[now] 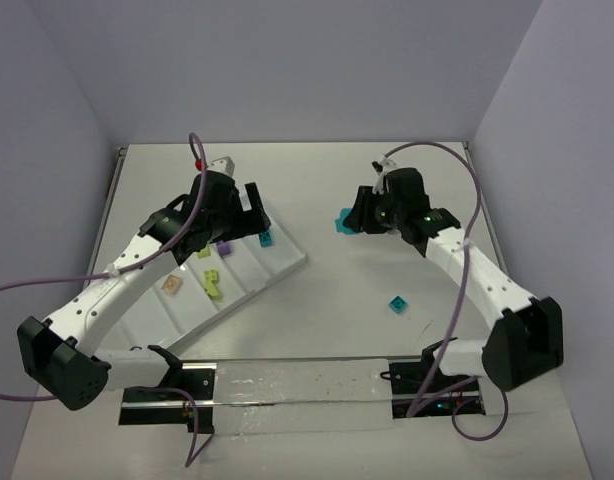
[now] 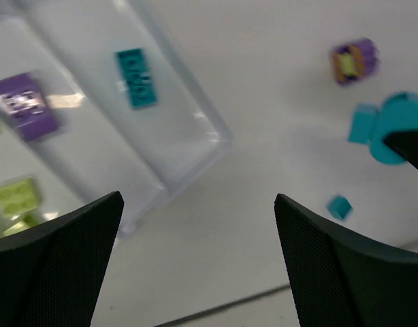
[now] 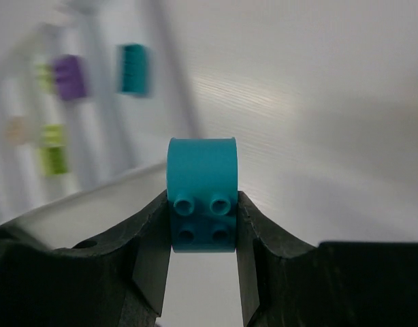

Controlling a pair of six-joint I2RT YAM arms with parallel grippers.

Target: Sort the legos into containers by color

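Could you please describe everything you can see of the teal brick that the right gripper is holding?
The teal brick is a small, smooth plastic piece with a rounded, cylinder-like top and four round studs facing the wrist camera, the lower two in shadow. The right gripper pinches its two side faces, one black finger on each, holding it upright. It seems lifted off the white table, to the right of the tray.
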